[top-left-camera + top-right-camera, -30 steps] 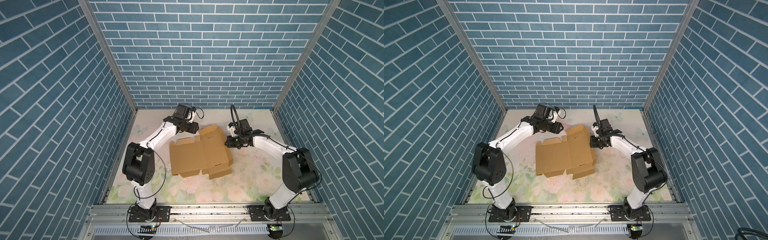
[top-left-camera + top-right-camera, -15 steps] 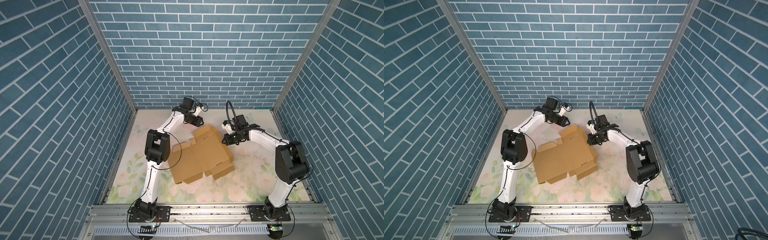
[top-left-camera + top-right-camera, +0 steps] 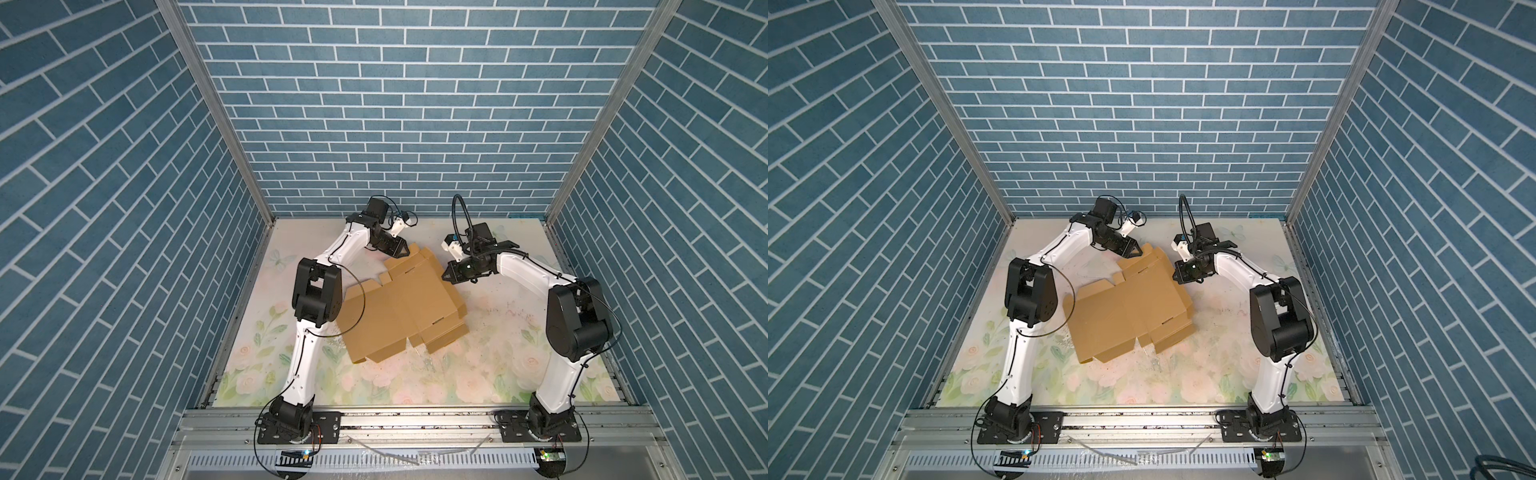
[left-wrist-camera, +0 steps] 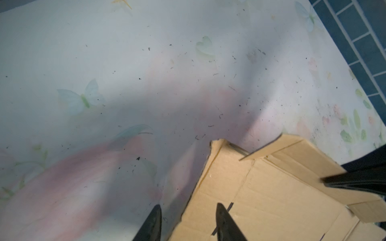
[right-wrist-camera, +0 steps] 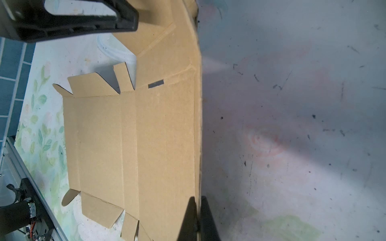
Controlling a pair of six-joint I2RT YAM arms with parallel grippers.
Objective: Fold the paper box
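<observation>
Swung round since a moment ago, the paper box (image 3: 399, 307) lies mid-table on the floral mat (image 3: 498, 353). The right gripper (image 5: 198, 201) pinches its edge; the left gripper (image 4: 188, 208) straddles the far corner, fingers narrowly apart.

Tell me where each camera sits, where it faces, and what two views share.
Both top views: high in front, looking down on the paper box; both arms show.
Left wrist: on the left arm, facing a box corner; left gripper shows.
Right wrist: on the right arm, along the box's edge; right gripper shows.
Shared: the box.
</observation>
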